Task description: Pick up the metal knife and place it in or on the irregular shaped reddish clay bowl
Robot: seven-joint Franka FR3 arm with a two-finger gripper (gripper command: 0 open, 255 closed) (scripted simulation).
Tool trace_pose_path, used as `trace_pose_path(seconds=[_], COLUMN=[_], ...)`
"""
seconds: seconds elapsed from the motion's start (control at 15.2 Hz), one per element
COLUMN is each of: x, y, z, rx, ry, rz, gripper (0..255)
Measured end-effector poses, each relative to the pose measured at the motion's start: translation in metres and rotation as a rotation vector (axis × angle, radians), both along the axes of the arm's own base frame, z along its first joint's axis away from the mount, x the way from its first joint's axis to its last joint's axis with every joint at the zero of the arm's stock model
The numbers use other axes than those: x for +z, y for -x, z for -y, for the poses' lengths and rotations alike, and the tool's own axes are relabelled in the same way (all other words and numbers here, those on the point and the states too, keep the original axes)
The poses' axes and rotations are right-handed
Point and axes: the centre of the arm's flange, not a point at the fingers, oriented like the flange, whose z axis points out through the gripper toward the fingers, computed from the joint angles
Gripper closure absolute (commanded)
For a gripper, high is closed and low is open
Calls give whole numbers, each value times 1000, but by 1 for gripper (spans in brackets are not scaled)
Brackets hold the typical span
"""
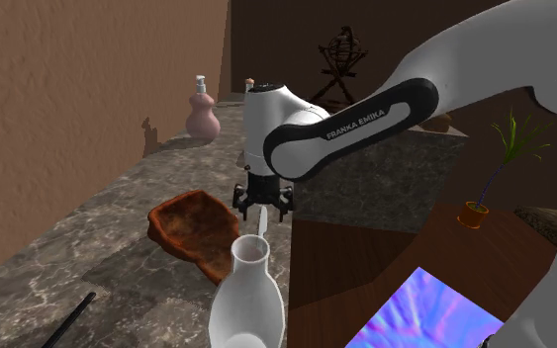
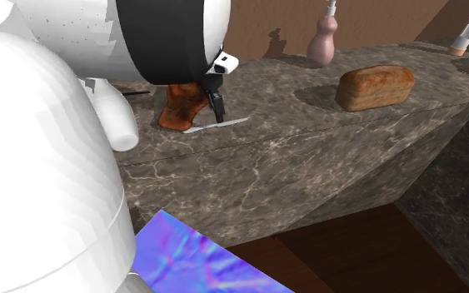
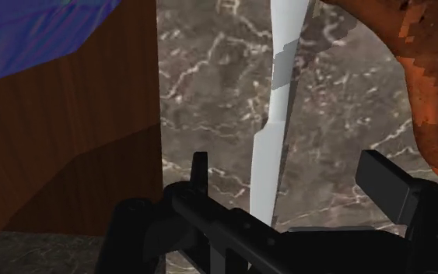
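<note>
1. Progress report: nothing's been lifted yet. The long, flat, pale grey knife (image 2: 216,126) lies on the dark veined marble counter (image 2: 307,158), left of centre in the second exterior view. It's just beside the lumpy reddish-brown clay bowl (image 2: 178,106), on the side nearer the counter's front edge. I can't see anything in the bowl.
2. So I'd call this the very start of the grasp. Closing on the knife, lifting it, carrying it the short hop over and letting go are all left to do.
3. Going left to right in the shoulder view, the bowl (image 1: 195,229) sits left of centre. The all-black two-finger gripper (image 1: 262,203) is dead centre, just right of the bowl and low over the counter. A glossy white narrow-necked vase (image 1: 248,297) stands at bottom centre and hides most of the knife.
4. Jaws are wide open. In the wrist view the gripper (image 3: 290,167) straddles the knife (image 3: 275,117), which runs between the fingers (image 3: 384,183), closer to one than the other. Neither looks to be touching it, so it isn't held. The bowl (image 3: 435,86) is on the side of the farther finger.
5. Pose: the white arm (image 1: 365,124) comes in from the upper right of the shoulder view and slopes down-left. The wrist is bent so the hand points straight down at the counter.
</note>
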Motion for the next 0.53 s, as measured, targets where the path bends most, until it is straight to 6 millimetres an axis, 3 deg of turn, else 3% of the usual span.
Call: trace_pose_path(seconds=[0.53], x=[-36], y=[-8], z=[6], rx=[-19], ry=[1], rz=[6], gripper=[0])
